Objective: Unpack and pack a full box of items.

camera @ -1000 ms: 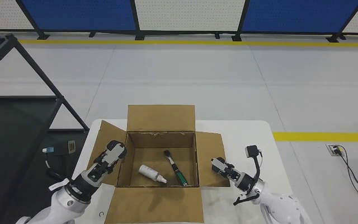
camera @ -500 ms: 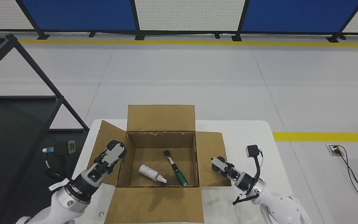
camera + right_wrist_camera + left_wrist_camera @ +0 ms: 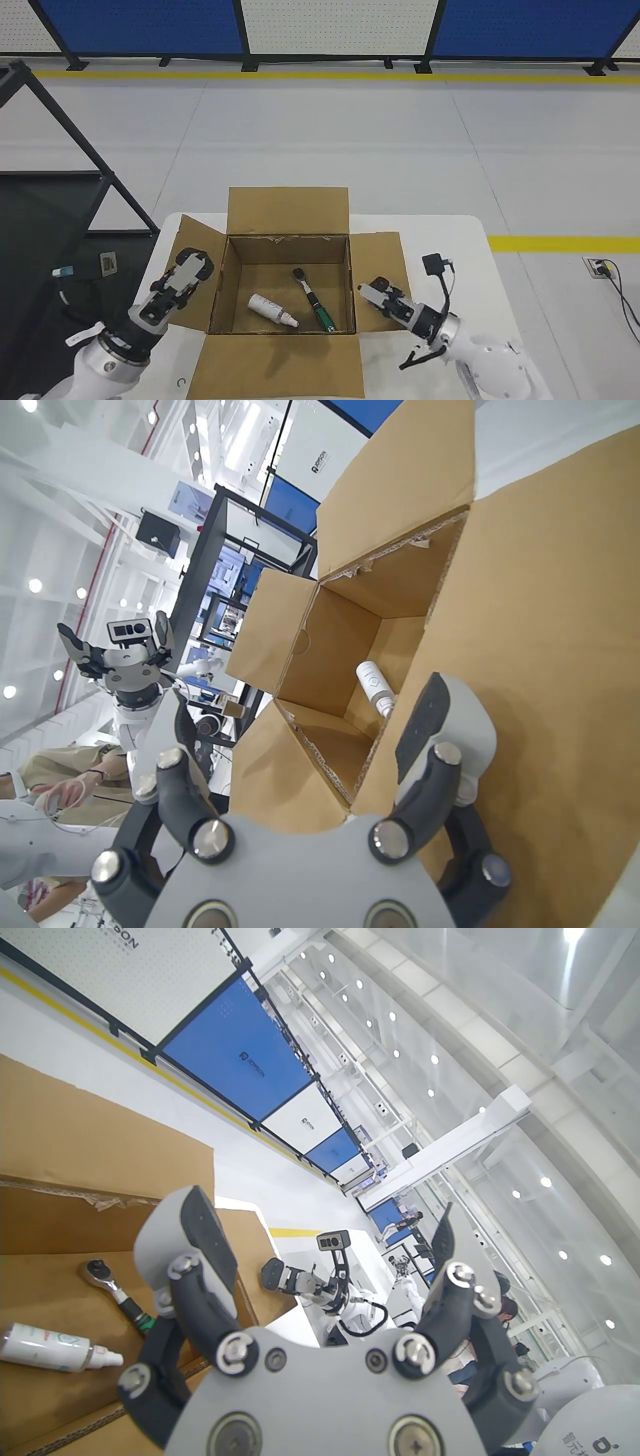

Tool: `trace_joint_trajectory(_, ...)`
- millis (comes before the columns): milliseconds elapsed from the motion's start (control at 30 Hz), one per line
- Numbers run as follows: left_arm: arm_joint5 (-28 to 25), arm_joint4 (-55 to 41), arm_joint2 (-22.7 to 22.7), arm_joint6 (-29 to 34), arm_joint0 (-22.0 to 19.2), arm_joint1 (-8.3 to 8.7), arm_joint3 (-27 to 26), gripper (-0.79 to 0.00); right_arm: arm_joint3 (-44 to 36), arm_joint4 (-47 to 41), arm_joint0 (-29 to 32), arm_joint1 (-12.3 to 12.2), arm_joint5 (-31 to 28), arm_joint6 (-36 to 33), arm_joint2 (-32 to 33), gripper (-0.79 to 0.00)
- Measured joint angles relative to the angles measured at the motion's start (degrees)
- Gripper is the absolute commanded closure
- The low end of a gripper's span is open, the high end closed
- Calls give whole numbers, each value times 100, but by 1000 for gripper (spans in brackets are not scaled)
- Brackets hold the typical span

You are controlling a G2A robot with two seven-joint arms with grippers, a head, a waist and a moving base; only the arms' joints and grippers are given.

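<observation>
Wide-open left gripper (image 3: 193, 264) and right gripper (image 3: 370, 289) flank the box (image 3: 288, 250).
Best to clear the 3 o'clock flap (image 3: 379, 262), then drop squarely onto the ratchet (image 3: 312, 300).

Matt corrugated cardboard box (image 3: 288, 212); glossy white plastic spray bottle (image 3: 268, 306); ratchet (image 3: 313, 300) head shiny metal

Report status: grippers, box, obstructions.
Left gripper open, empty, by left flap. Right gripper open, empty, by right flap. Box holds spray bottle, ratchet. Flaps folded out, opening unblocked.
</observation>
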State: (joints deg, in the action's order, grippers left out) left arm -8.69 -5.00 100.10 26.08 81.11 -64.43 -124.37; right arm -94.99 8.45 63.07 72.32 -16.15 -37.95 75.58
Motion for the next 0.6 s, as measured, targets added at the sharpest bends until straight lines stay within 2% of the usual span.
trace_joint_trajectory(267, -73, -279, 675, -146, 455, 3, -191, -785, -77, 609, -612, 49, 210, -107, -576, -785)
trace_joint_trajectory(600, -70, -323, 702, -157, 486, 1, -199, -785, -35, 612, -750, 63, 269, -209, -702, -785)
